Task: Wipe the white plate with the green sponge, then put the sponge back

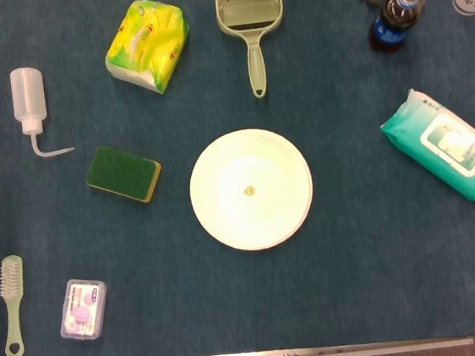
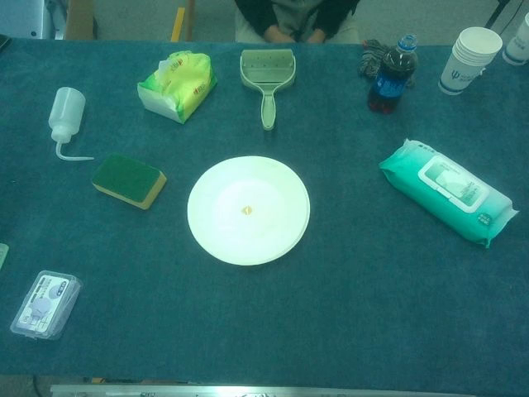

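Head view shows a blue tabletop (image 1: 377, 291) with many things lying on it. Only the left hand's fingertips show in this view, apart at the left edge; the right hand does not show, so how its fingers are set cannot be told. The white plate (image 1: 251, 189) sits flat near the middle, with a tiny yellow-brown speck (image 1: 250, 191) at its center. The green sponge (image 1: 124, 173) lies just to the left of the plate, not touching it, green side up with a yellow layer along its lower edge. Farther left is a squeeze bottle (image 1: 29, 100) on its side with a bent spout. A yellow tissue pack (image 1: 147, 45) and a green dustpan (image 1: 250, 25) lie above the plate. A pack of wet wipes (image 1: 444, 148) lies to the right, well apart from the plate. A small brush (image 1: 13, 304) and a clear little box (image 1: 83, 309) lie at the lower left. A dark drink bottle (image 1: 392, 17) stands at the top right. Chest view shows the same tabletop, and no hand or arm can be seen. The white plate (image 2: 248, 210) is in the middle and the green sponge (image 2: 128, 180) rests near its left side, apart from it. Stacked paper cups (image 2: 467, 59) stand at the far right, beside the drink bottle (image 2: 391, 76). The wet wipes (image 2: 447, 192) lie to the right of the plate.
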### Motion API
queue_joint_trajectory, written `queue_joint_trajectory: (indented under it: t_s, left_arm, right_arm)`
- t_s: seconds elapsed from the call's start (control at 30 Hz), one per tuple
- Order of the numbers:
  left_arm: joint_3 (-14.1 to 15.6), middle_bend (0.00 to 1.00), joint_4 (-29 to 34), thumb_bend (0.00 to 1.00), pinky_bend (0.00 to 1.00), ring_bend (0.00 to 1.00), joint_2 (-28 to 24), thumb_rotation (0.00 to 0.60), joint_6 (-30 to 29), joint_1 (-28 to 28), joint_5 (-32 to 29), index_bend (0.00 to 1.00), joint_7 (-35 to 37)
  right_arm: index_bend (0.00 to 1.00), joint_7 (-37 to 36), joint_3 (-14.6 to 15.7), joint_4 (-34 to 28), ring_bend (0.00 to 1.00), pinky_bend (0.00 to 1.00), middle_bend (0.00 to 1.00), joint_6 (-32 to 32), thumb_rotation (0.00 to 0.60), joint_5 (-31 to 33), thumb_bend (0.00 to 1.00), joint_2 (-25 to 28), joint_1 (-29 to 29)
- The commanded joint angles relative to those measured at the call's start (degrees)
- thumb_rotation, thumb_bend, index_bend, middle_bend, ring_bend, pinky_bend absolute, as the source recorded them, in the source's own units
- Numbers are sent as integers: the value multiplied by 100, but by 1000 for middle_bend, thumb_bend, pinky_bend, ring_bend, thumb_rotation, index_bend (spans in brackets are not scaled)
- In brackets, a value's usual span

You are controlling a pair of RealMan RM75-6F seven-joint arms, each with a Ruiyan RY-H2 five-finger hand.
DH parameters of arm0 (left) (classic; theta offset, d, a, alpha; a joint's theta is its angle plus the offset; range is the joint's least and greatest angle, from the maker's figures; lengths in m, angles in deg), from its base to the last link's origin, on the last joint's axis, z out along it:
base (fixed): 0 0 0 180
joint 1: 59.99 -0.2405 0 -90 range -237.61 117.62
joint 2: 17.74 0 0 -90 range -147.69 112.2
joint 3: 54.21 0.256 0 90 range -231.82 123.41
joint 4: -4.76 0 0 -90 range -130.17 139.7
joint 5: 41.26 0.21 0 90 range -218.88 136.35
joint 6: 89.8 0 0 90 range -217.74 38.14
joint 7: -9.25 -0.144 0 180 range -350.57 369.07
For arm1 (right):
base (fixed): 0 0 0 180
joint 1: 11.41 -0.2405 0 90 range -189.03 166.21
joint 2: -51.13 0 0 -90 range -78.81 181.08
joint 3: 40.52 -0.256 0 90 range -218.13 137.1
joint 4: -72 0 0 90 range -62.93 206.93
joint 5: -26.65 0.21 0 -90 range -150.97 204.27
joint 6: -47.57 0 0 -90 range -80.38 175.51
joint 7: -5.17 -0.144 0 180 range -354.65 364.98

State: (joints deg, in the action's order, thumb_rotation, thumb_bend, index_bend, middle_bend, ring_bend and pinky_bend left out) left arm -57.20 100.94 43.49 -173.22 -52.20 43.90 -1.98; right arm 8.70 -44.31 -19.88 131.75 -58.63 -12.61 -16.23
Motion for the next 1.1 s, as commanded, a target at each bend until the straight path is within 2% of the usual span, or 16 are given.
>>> queue_joint_trajectory:
  t_s: [0.03, 0.4, 0.73, 1.1]
  left_arm:
    - [5, 232, 5, 357, 193, 178, -1, 600, -21, -8, 18, 213, 16]
    - [71, 238, -37, 357, 193, 182, -130, 600, 283, 220, 292, 226, 234]
    - [117, 240, -56, 357, 193, 185, -249, 600, 1227, 992, 813, 228, 520]
    - [100, 214, -616, 357, 193, 181, 320, 600, 2433, 2046, 1098, 218, 656]
  right_arm:
    - [301, -6, 1, -3, 211, 405, 315, 16, 587, -12, 327, 12, 6]
    - [302, -40, -4, -127, 210, 404, 315, 25, 589, -58, 327, 109, -1]
    - [302, -41, -94, -401, 211, 404, 315, -212, 586, -119, 327, 293, -231]
    - [302, -130, -125, -477, 210, 404, 315, -153, 588, -85, 325, 450, -225]
